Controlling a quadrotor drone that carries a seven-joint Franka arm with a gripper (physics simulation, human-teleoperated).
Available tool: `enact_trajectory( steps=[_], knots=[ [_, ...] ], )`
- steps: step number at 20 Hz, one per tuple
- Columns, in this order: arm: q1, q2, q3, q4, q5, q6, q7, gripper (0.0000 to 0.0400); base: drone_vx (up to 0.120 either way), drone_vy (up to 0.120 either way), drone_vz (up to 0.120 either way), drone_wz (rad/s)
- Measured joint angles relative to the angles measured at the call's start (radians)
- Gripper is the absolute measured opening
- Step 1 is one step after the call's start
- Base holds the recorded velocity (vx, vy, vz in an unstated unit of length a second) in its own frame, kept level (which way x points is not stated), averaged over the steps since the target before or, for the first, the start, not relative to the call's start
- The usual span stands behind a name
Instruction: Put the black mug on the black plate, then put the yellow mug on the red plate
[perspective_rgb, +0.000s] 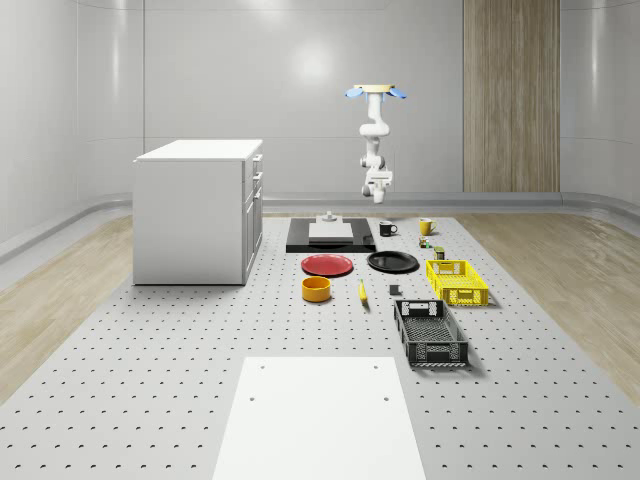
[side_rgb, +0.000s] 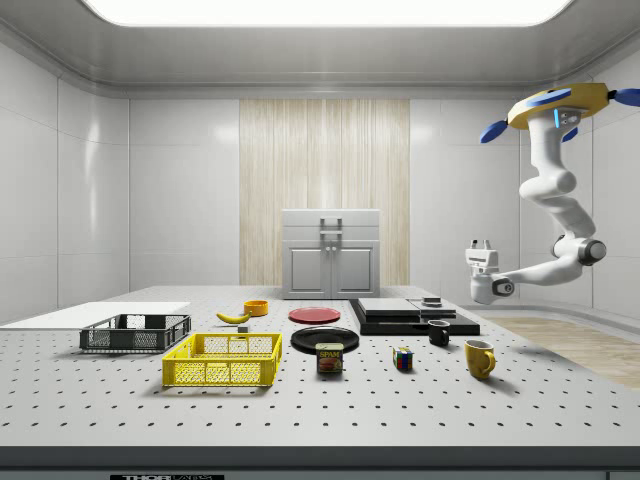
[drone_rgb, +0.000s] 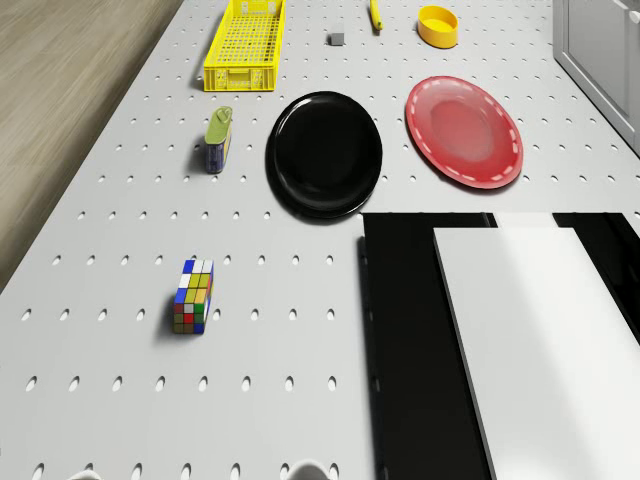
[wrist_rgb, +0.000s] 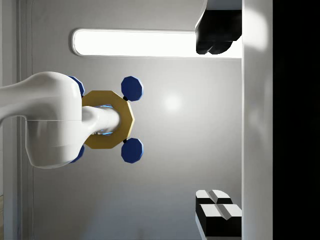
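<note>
Overhead, the drone (side_rgb: 556, 108) is hovering past the table's (perspective_rgb: 150, 400) far edge, its gripper (side_rgb: 483, 244) pointing upward, fingers spread and holding nothing. Below it, near that edge, the black mug (side_rgb: 439, 333) is standing upright, glossy, beside the yellow mug (side_rgb: 479, 358).

around the black plate (drone_rgb: 324, 153) on the table (drone_rgb: 120, 300): red plate (drone_rgb: 464, 130) just beside it, can (drone_rgb: 218, 140) on the other side, yellow basket (drone_rgb: 246, 42) and yellow bowl (drone_rgb: 437, 25) beyond, cube (drone_rgb: 192, 296) nearer, black slab (drone_rgb: 410, 350) touching its rim.
</note>
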Motion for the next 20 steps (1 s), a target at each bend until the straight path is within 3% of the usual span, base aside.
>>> enact_trajectory(
  steps=[20],
  knots=[
    [-0.020, -0.011, 0.062, -0.013, -0.087, 0.016, 0.011, 0.0400, 0.108, 0.000, 0.000, 0.000]
  ],
)
